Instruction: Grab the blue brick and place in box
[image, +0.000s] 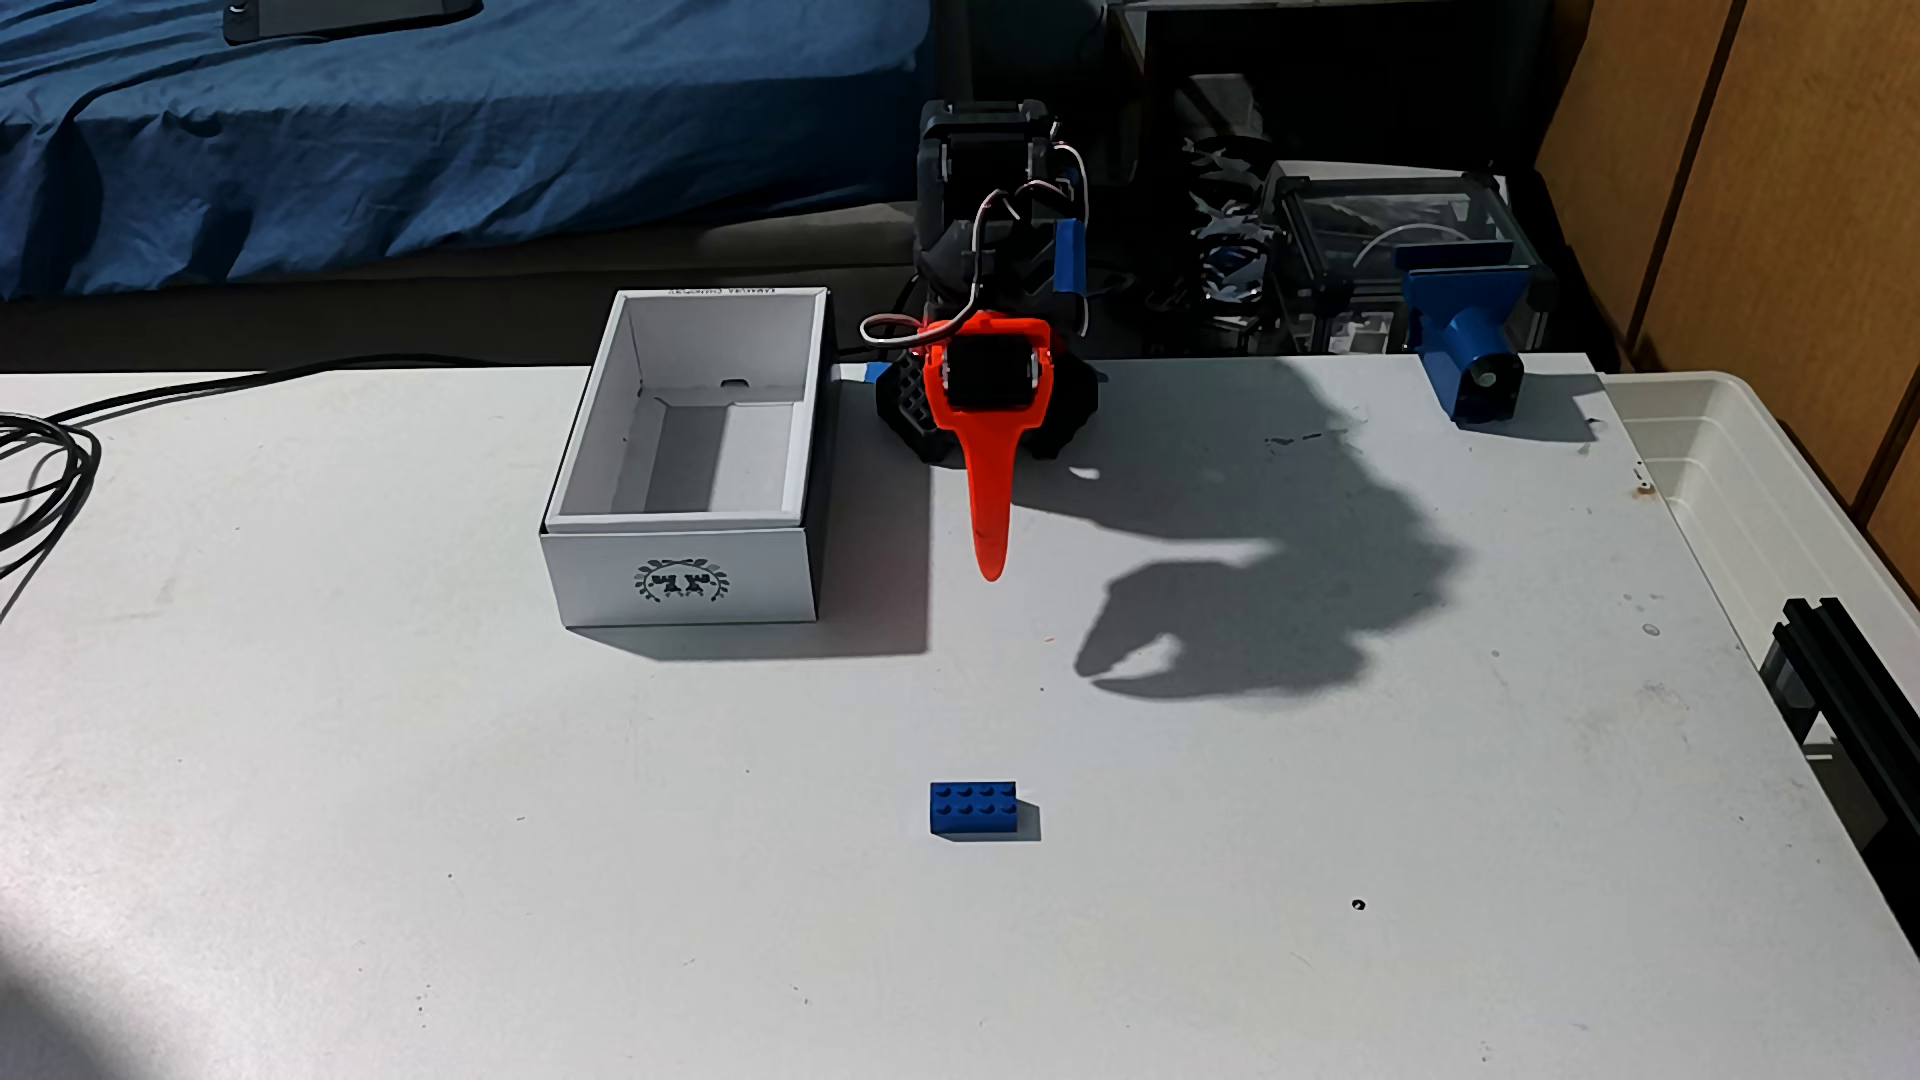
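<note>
Blue brick (974, 809) lying flat, studs up, on bare table (416, 831), toward the near edge and about midway along it, long side roughly parallel to that edge. Nothing touching it, nothing close beside it. Well apart, toward the far edge and left of centre in the fixed view, the box (688, 462): white, open-topped, empty inside, emblem on the short wall facing the near edge. Just right of the box, the gripper (990, 561), orange, pointing down and toward the near edge, hanging above the table by the arm's base; seen edge-on, so cannot tell from the fingers themselves how far apart they stand, though they are shut. Nothing held. Judged step: the reach, not yet begun in earnest. Next move calls for extending outward toward the near edge, opening clearly, lowering over the brick, closing across its short sides.
</note>
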